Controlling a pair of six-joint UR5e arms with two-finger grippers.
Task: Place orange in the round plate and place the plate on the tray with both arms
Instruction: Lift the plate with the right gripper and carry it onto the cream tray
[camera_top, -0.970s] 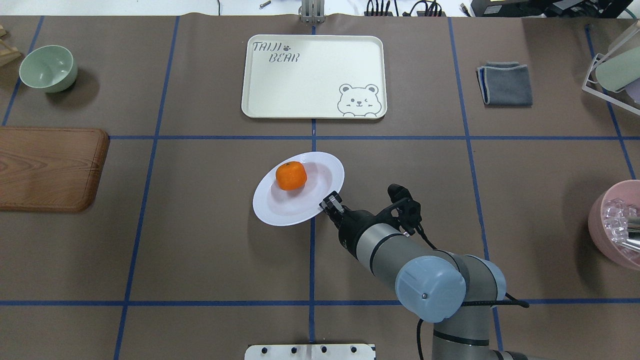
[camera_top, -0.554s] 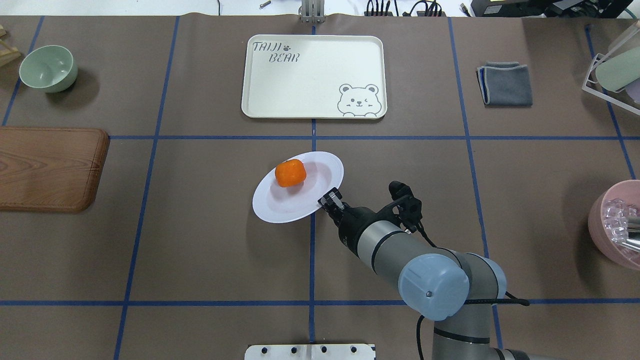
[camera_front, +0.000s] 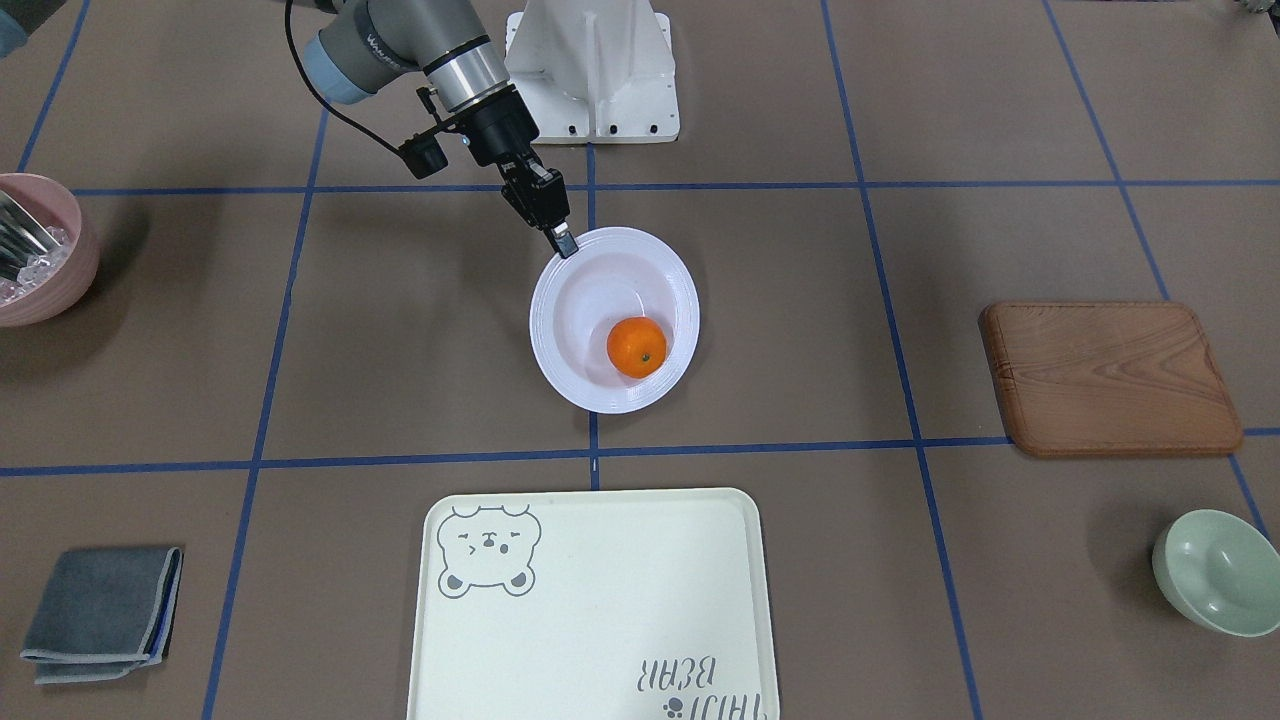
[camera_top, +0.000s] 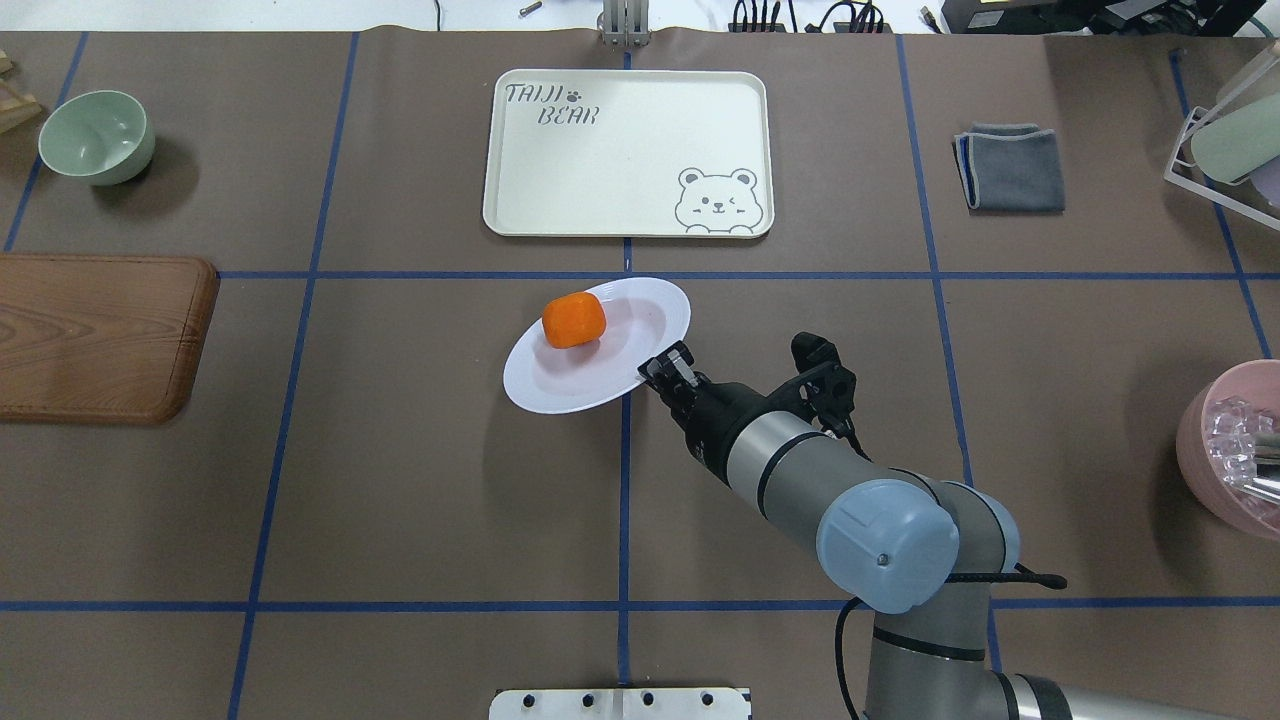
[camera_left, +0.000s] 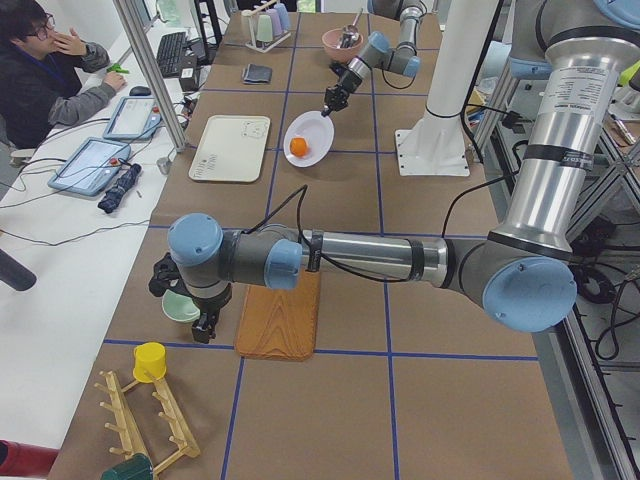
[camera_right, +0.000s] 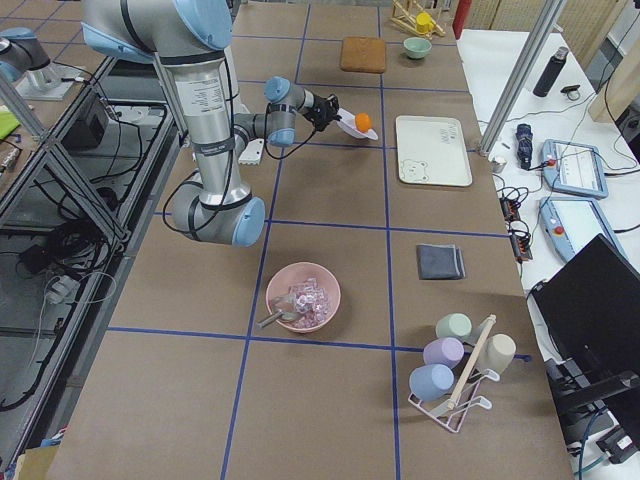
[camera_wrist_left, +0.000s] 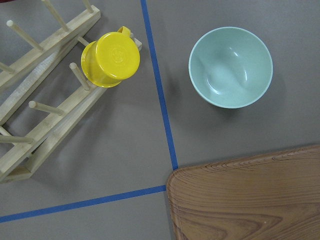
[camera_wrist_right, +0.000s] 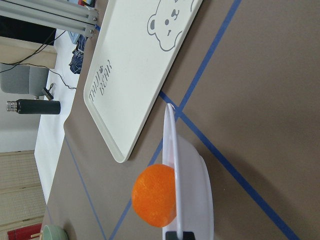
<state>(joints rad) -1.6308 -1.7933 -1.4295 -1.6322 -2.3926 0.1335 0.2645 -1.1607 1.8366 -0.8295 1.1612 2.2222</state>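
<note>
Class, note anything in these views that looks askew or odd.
The round plate is tilted, gripped at one rim edge by the right end effector; the orange sits off-centre, opposite that grip.

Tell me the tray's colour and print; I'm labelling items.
The tray is pale cream with a grey bear face and lettering, clearest in the overhead view.

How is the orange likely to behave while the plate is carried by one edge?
Probably rolls easily: the orange is round and loose on the glossy round plate, lying off-centre, away from the right claw. Any tilt may send it to the rim. The sunken centre should likely keep it in.
</note>
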